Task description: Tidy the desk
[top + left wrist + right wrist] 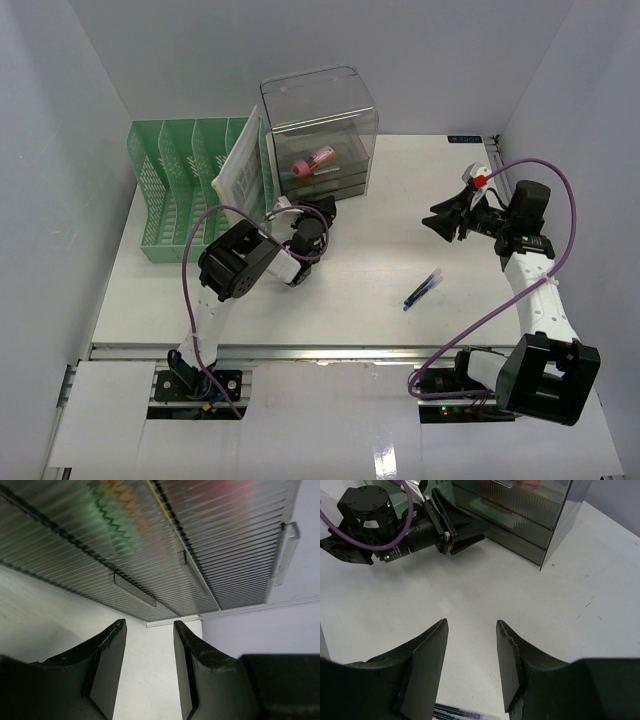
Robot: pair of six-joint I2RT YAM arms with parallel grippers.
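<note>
While the pen (422, 290) lies loose on the desk (350, 300) toward its front, right gripper (471, 625) hovers just past it, fingers apart and empty, likely for a pick; left gripper (149, 627), likewise spread and empty, faces the drawer box (320, 120), probably to open it.

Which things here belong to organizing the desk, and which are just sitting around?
Part of the job:
- the desk
- the blue pens lying loose on it, probably what needs putting away
- the clear drawer box, a likely home for them

Just there:
- the green file rack
- the white booklet already standing in it
</note>
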